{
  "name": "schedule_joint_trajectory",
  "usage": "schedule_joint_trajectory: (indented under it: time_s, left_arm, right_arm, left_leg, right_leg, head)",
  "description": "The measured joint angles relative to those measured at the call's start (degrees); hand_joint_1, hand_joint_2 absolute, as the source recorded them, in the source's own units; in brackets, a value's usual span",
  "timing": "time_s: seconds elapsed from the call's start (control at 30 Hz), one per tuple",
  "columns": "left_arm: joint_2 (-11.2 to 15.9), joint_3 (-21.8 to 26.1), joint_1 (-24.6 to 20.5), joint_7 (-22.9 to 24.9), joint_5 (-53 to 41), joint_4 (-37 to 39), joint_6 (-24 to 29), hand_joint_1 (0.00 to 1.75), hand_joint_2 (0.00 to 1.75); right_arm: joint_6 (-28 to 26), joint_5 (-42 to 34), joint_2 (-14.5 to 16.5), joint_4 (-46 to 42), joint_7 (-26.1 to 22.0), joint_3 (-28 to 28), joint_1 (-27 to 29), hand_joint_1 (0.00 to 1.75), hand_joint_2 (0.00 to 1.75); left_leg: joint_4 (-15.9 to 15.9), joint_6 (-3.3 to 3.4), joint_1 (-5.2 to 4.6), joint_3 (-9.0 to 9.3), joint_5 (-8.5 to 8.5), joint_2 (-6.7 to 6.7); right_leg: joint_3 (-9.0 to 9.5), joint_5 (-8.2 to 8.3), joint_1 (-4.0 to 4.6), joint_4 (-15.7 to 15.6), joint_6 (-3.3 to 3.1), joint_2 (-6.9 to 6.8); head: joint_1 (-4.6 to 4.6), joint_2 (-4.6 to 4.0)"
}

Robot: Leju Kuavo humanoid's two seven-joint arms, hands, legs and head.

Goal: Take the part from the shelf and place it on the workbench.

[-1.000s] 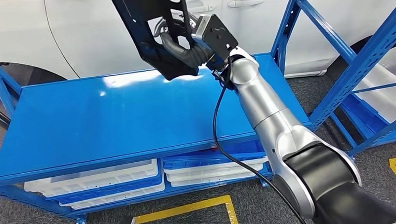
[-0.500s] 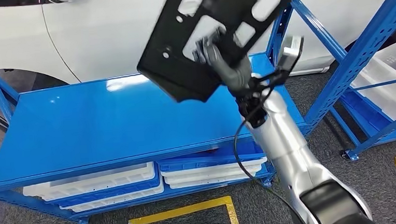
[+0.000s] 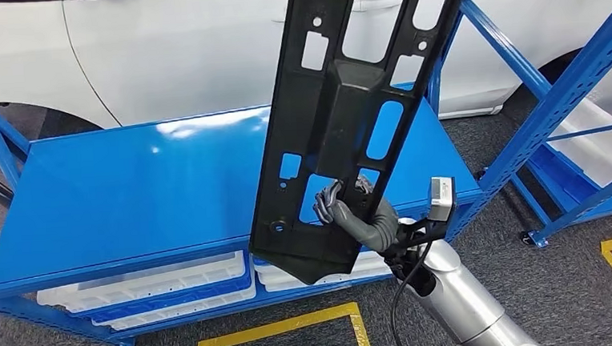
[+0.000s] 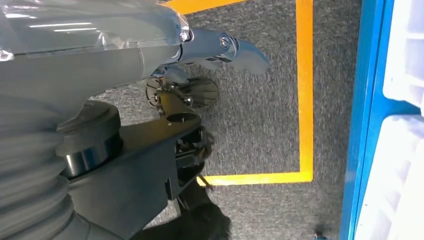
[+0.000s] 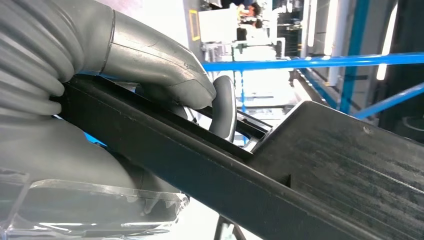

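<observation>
While raised near upright at frame centre, black part (image 3: pixel 340 123) gripped by right hand (image 3: pixel 353 214) (low end), above blue counter (image 3: pixel 143 183).

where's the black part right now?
Head view: the black part is held up nearly upright in the right robot hand, in front of the blue shelf, toward its right end, not resting on it.

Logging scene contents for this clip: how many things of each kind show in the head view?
Black part: 1
Blue workbench: 1
Blue shelf rack: 1
White trays under the workbench top: 2 stacks
White car: 1
Total: 6
</observation>
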Motion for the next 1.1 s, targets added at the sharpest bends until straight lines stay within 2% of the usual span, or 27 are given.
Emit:
schedule_joint_trajectory:
  time_s: [0.03, 0.07, 0.13, 0.17, 0.2, 0.27, 0.33, 0.37, 0.4, 0.47, 0.5, 0.53, 0.57, 0.63, 0.67, 0.7, 0.73, 0.8, 0.83, 0.87, 0.9, 0.97, 1.0, 1.03, 1.07, 1.1]
  left_arm:
    - [0.0, 0.1, 0.0, 0.2, 0.1, 0.0, 0.1, 0.0, 1.75]
    - [0.1, 0.3, 0.0, 0.4, 0.1, 0.0, 0.2, 0.0, 1.75]
    - [0.1, 0.4, -0.1, 1.0, 0.1, 0.0, 0.2, 0.0, 1.75]
    - [0.1, 0.4, -0.1, 1.4, 0.0, 0.0, 0.0, 0.0, 1.75]
    - [0.1, 0.4, -0.1, 1.6, -0.1, 0.0, -0.2, 0.0, 1.75]
    - [0.1, 0.4, -0.1, 1.8, -0.2, 0.0, -0.6, 0.0, 1.75]
    - [0.1, 0.4, -0.1, 2.0, -0.3, 0.0, -0.9, 0.0, 1.75]
    - [0.1, 0.4, -0.1, 2.1, -0.4, 0.0, -0.9, 0.0, 1.75]
    - [0.2, 0.4, -0.1, 2.2, -0.5, 0.0, -0.9, 0.0, 1.75]
    - [0.2, 0.4, -0.1, 2.3, -0.5, 0.0, -0.9, 0.0, 1.75]
    - [0.2, 0.4, -0.1, 2.4, -0.5, 0.0, -0.9, 0.0, 1.75]
    - [0.2, 0.4, -0.1, 2.4, -0.6, 0.0, -1.0, 0.0, 1.75]
    - [0.2, 0.4, -0.1, 2.4, -0.7, 0.0, -1.0, 0.0, 1.75]
    - [0.2, 0.3, -0.3, 2.5, -0.9, 0.0, -1.0, 0.0, 1.75]
    - [0.2, 0.3, -0.4, 2.4, -0.9, 0.0, -1.1, 0.0, 1.75]
    - [0.2, 0.3, -0.5, 2.4, -0.9, 0.0, -1.1, 0.0, 1.75]
    - [0.2, 0.2, -0.5, 2.4, -0.9, 0.0, -1.1, 0.0, 1.75]
    - [0.2, 0.2, -0.5, 2.4, -1.0, 0.0, -1.1, 0.0, 1.75]
    - [0.2, 0.2, -0.5, 2.4, -1.0, 0.0, -1.1, 0.0, 1.75]
    - [0.2, 0.1, -0.6, 2.3, -1.0, 0.0, -1.1, 0.0, 1.75]
    - [0.2, 0.1, -0.7, 2.3, -1.1, 0.0, -1.1, 0.0, 1.75]
    - [0.3, -0.1, -0.7, 2.3, -1.4, 0.0, -1.2, 0.0, 1.75]
    - [0.3, -0.2, -0.7, 2.3, -1.5, 0.0, -1.2, 0.0, 1.75]
    - [0.3, -0.4, -0.7, 2.3, -1.6, 0.0, -1.2, 0.0, 1.75]
    - [0.3, -0.5, -0.7, 2.3, -1.6, 0.0, -1.2, 0.0, 1.75]
    - [0.3, -0.6, -0.7, 2.3, -1.6, 0.0, -1.2, 0.0, 1.75]
  right_arm:
    - [-0.1, 0.0, -0.2, 0.0, 0.1, 0.2, 0.2, 1.75, 1.75]
    - [-0.2, -0.1, -0.4, -0.1, 0.1, 0.3, 0.3, 1.75, 1.75]
    - [-0.4, -0.2, -0.7, -0.4, 0.3, 0.5, 0.3, 1.75, 1.75]
    - [-0.5, -0.3, -0.8, -0.7, 0.4, 0.5, 0.4, 1.75, 1.75]
    - [-0.6, -0.3, -0.9, -1.0, 0.4, 0.5, 0.5, 1.75, 1.75]
    - [-0.8, -0.3, -1.1, -1.6, 0.5, 0.6, 1.1, 1.75, 1.75]
    - [-1.0, -0.3, -1.4, -2.0, 0.6, 0.6, 1.4, 1.75, 1.75]
    - [-1.1, -0.3, -1.5, -2.2, 0.6, 0.6, 1.4, 1.75, 1.75]
    - [-1.2, -0.3, -1.6, -2.3, 0.6, 0.5, 1.5, 1.75, 1.75]
    - [-1.3, -0.4, -1.6, -2.4, 0.6, 0.5, 1.7, 1.75, 1.75]
    - [-1.5, -0.3, -1.6, -2.4, 0.7, 0.5, 1.8, 1.75, 1.75]
    - [-1.7, -0.2, -1.6, -2.4, 0.7, 0.6, 2.0, 1.75, 1.75]
    - [-2.0, 0.1, -1.6, -2.6, 0.7, 0.6, 2.3, 1.75, 1.75]
    - [-2.8, 0.8, -1.6, -3.2, 0.8, 0.5, 2.9, 1.75, 1.75]
    - [-3.1, 1.3, -1.6, -3.6, 0.9, 0.4, 3.1, 1.75, 1.75]
    - [-3.3, 1.7, -1.6, -3.9, 0.9, 0.4, 3.4, 1.75, 1.75]
    - [-3.4, 2.0, -1.6, -4.3, 1.0, 0.3, 3.6, 1.75, 1.75]
    - [-3.5, 2.2, -1.6, -4.7, 1.0, 0.2, 3.9, 1.75, 1.75]
    - [-3.5, 2.2, -1.6, -4.8, 1.0, 0.1, 4.1, 1.75, 1.75]
    - [-3.5, 2.3, -1.7, -5.0, 1.0, -0.1, 4.3, 1.75, 1.75]
    - [-3.6, 2.4, -1.7, -5.1, 1.0, -0.2, 4.6, 1.75, 1.75]
    - [-3.8, 2.8, -1.7, -5.4, 1.1, -0.5, 5.1, 1.75, 1.75]
    - [-3.8, 3.0, -1.7, -5.5, 1.1, -0.6, 5.5, 1.75, 1.75]
    - [-3.8, 3.2, -1.7, -5.6, 1.1, -0.7, 5.8, 1.75, 1.75]
    - [-3.8, 3.3, -1.7, -5.6, 1.1, -0.9, 6.1, 1.75, 1.75]
    - [-3.8, 3.5, -1.7, -5.6, 1.1, -1.0, 6.2, 1.75, 1.75]
  left_leg:
    - [0.0, -0.01, -0.01, 0.01, -0.01, -0.01]
    - [0.1, -0.04, -0.01, 0.03, -0.02, -0.03]
    - [0.4, -0.2, -0.07, 0.04, -0.05, -0.1]
    - [0.5, -0.39, -0.16, -0.02, -0.04, -0.14]
    - [0.6, -0.62, -0.25, -0.11, 0.0, -0.16]
    - [0.6, -1.23, -0.32, -0.24, 0.19, -0.2]
    - [1.1, -1.81, -0.29, -0.55, -0.53, -0.18]
    - [2.4, -2.04, -0.28, -1.06, -1.82, -0.17]
    - [5.1, -2.23, -0.25, -2.03, -3.95, -0.15]
    - [12.7, -2.49, -0.17, -4.54, -8.68, -0.12]
    - [15.9, -2.59, -0.14, -5.33, -10.2, -0.12]
    - [16.8, -2.62, -0.13, -5.06, -10.53, -0.12]
    - [15.3, -2.58, -0.13, -3.61, -9.83, -0.12]
    - [6.9, -2.25, -0.14, 1.8, -7.2, -0.13]
    - [3.1, -1.99, -0.25, 3.99, -6.15, -0.17]
    - [0.8, -1.73, -0.35, 5.31, -5.54, -0.21]
    - [-0.1, -1.42, -0.49, 5.66, -5.31, -0.25]
    - [0.0, -0.75, -0.57, 5.14, -4.36, -0.2]
    - [0.0, -0.35, -0.49, 4.79, -3.74, -0.09]
    - [-0.2, 0.07, -0.38, 4.27, -3.02, 0.04]
    - [-0.3, 0.4, -0.26, 3.57, -2.25, 0.19]
    - [-0.3, 0.73, -0.34, 1.93, -1.0, 0.33]
    - [-0.2, 0.72, -0.4, 1.06, -0.4, 0.36]
    - [-0.1, 0.7, -0.44, 0.19, 0.17, 0.38]
    - [0.1, 0.63, -0.48, -0.68, 0.72, 0.39]
    - [0.3, 0.54, -0.52, -1.51, 1.23, 0.4]
  right_leg:
    - [-0.28, 0.48, -0.07, 0.5, 0.03, -0.01]
    - [0.64, 1.98, -0.11, -1.5, -0.01, -0.03]
    - [4.74, 5.79, -0.09, -9.7, -0.35, -0.07]
    - [6.41, 7.1, 0.05, -13.2, -0.61, -0.05]
    - [7.39, 7.76, 0.2, -15.4, -0.86, -0.02]
    - [7.46, 8.05, 0.46, -16.0, -1.38, 0.04]
    - [7.32, 8.6, 0.2, -16.4, -2.22, -0.12]
    - [7.19, 8.97, 0.06, -16.7, -2.68, -0.21]
    - [6.96, 9.35, -0.05, -16.9, -3.04, -0.29]
    - [6.18, 9.97, 0.08, -17.0, -3.31, -0.31]
    - [5.71, 10.32, 0.15, -16.9, -3.31, -0.31]
    - [5.23, 10.68, 0.19, -16.9, -3.26, -0.31]
    - [4.75, 11.04, 0.22, -16.8, -3.17, -0.3]
    - [3.94, 11.69, 0.23, -16.5, -2.82, -0.26]
    - [3.68, 12.0, 0.28, -16.3, -2.53, -0.26]
    - [3.51, 12.33, 0.33, -16.2, -2.22, -0.26]
    - [3.43, 12.71, 0.36, -16.2, -1.87, -0.26]
    - [3.29, 13.53, 0.33, -16.5, -1.16, -0.17]
    - [3.01, 13.25, 0.26, -16.3, -0.82, -0.09]
    - [2.46, 11.94, 0.18, -15.3, -0.52, -0.02]
    - [1.59, 9.58, 0.08, -13.2, -0.22, 0.03]
    - [-0.46, 3.66, -0.07, -5.8, 0.3, -0.01]
    - [-1.07, 1.84, -0.11, -2.2, 0.49, -0.03]
    - [-0.9, 1.33, -0.12, 0.0, 0.57, -0.04]
    - [0.31, 1.95, -0.11, 0.1, 0.53, -0.04]
    - [2.6, 3.21, -0.08, -1.9, 0.36, -0.04]
  head:
    - [0.0, 0.0]
    - [0.0, 0.0]
    - [0.0, 0.0]
    - [0.0, 0.0]
    - [0.0, 0.0]
    - [0.0, 0.0]
    - [0.0, 0.0]
    - [0.0, 0.0]
    - [0.0, 0.0]
    - [0.0, 0.0]
    - [0.0, 0.0]
    - [0.0, 0.0]
    - [0.0, 0.0]
    - [0.0, 0.0]
    - [0.01, 0.0]
    - [0.01, 0.0]
    - [0.0, 0.0]
    - [0.0, 0.0]
    - [0.01, 0.0]
    - [0.01, 0.0]
    - [0.01, 0.0]
    - [0.01, 0.0]
    - [0.0, 0.0]
    - [0.0, 0.0]
    - [0.0, 0.0]
    - [0.0, 0.0]
